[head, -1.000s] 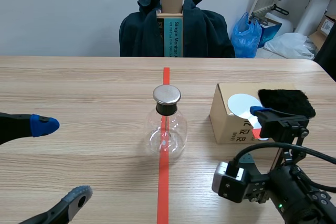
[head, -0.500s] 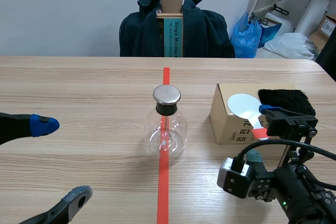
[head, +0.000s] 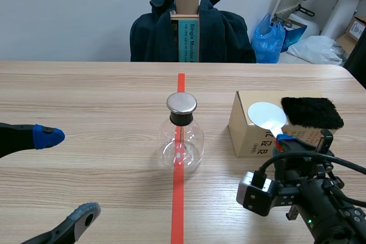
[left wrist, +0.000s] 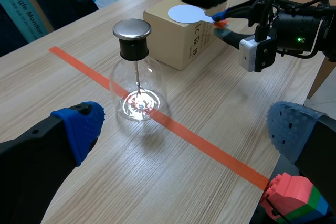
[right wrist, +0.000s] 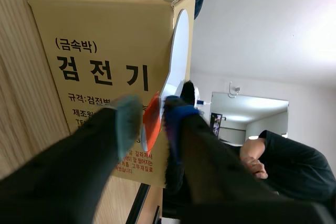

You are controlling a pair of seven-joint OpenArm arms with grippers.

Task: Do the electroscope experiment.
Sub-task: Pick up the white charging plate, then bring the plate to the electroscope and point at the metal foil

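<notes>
Right gripper [right wrist: 152, 119] closing on the orange handle of the white-disc paddle [head: 266, 114], beside the cardboard box [head: 251, 138].
Left gripper [left wrist: 186, 127] spread wide, apart from the glass flask [head: 182, 141].

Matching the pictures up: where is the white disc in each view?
Scene view: white disc over the box, right of the flask.
Left wrist view: disc over the box, beyond the flask.
Right wrist view: edge-on beside the box, orange handle between the fingers of the right gripper.
Shared landmark: the box.
</notes>
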